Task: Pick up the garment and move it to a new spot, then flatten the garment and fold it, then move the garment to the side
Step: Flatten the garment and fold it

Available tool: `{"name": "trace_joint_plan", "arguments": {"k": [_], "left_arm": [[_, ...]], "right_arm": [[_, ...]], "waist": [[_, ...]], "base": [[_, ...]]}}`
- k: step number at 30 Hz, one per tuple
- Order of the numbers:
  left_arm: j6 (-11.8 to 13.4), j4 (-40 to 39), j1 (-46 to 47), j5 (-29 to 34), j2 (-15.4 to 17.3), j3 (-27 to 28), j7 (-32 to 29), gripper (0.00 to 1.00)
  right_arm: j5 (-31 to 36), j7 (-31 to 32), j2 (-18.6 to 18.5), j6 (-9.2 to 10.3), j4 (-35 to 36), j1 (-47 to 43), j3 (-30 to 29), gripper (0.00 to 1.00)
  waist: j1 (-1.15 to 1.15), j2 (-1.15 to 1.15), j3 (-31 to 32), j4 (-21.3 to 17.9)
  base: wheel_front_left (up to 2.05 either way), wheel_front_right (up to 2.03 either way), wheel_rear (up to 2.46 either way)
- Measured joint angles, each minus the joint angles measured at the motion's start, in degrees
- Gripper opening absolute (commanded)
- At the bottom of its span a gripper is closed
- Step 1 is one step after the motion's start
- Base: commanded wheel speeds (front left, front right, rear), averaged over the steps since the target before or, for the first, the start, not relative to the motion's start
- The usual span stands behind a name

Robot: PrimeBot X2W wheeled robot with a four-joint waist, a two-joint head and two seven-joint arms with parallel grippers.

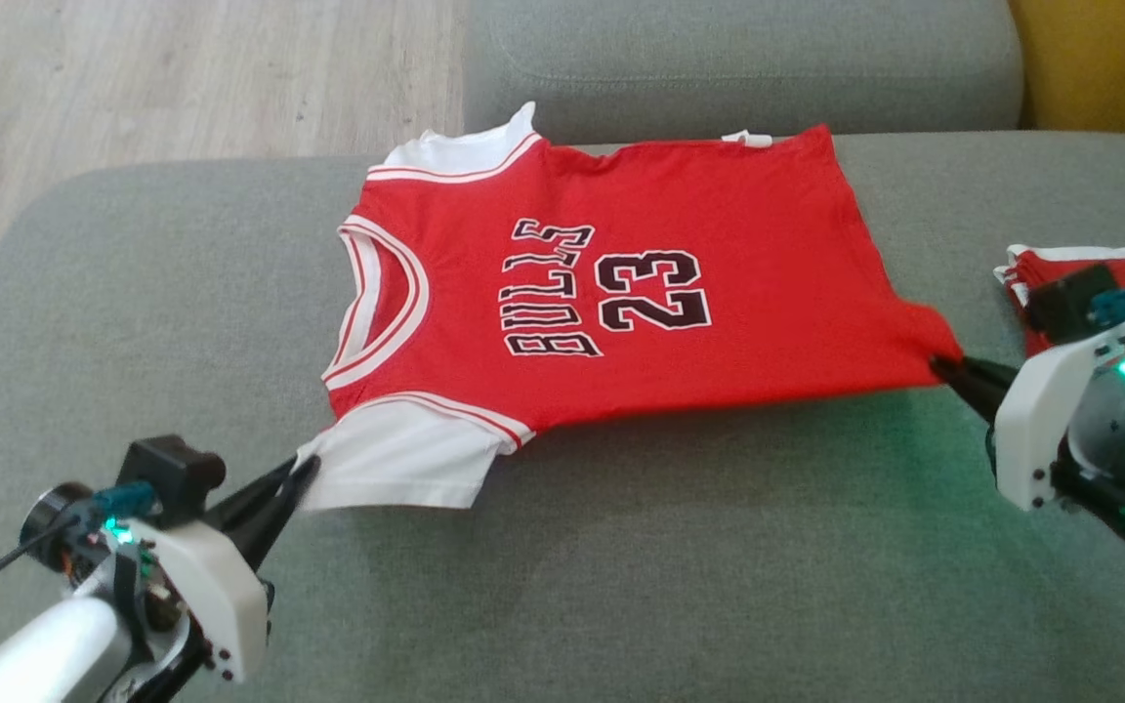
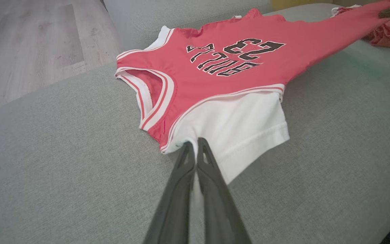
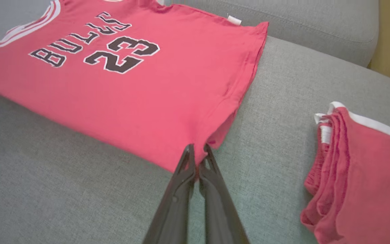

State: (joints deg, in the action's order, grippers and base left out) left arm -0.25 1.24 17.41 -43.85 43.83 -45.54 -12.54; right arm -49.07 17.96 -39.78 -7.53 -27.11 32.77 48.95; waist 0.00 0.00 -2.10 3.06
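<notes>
- The red shirt [image 1: 621, 293] lies face up in the middle of the grey sofa [image 1: 621, 586] seat, neck toward 9 o'clock and hem toward 3 o'clock in the head view.
- The left gripper [image 1: 304, 474], at 7 o'clock from the shirt, is pinched tight on the corner of the near white sleeve [image 1: 406, 464].
- The right gripper [image 1: 943, 369], at 4 o'clock, is closed just as tightly on the near corner of the hem.
- The near edge hangs taut between them, raised a little off the seat, so this looks like the folding step.
- To do it well, lift the two corners evenly and carry them over the shirt, toward 12 o'clock.
- Then lay the near edge down gently, so that the far edge at 12 o'clock does not drag or bunch.
- The right arm works close to a pile of folded clothes [image 3: 361, 169] at 3 o'clock, which a wide swing could knock.
- The sleeve cloth is thin, so a hard tug may slip it out of the left gripper.
- The far sleeve [image 1: 470, 146] sits at the back of the seat, and I cannot tell whether it lies flat.
- Each gripper probably holds both layers of cloth.
- The folded pile is partly behind the right arm in the head view and cut off at the edge of the right wrist view.
</notes>
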Motion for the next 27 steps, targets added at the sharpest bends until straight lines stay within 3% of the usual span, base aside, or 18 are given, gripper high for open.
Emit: {"name": "trace_joint_plan", "arguments": {"k": [11, 27], "left_arm": [[-0.4, 3.1, 7.0, 0.6, -2.7, 0.9, 0.0, 0.0], [-4.8, 22.5, 25.6, 2.6, -9.5, 1.4, -0.8, 0.0]], "right_arm": [[3.4, -1.2, 2.6, 0.0, 0.5, 1.0, -5.8, 0.0], [7.9, -2.3, 10.8, 0.0, -8.0, 11.0, -11.0, 0.0]], "waist": [[0.0, 0.0, -4.1, -0.2], [0.01, 0.0, -11.7, -0.9]], "base": [[0.0, 0.0, 0.0], [0.0, 0.0, 0.0]]}}
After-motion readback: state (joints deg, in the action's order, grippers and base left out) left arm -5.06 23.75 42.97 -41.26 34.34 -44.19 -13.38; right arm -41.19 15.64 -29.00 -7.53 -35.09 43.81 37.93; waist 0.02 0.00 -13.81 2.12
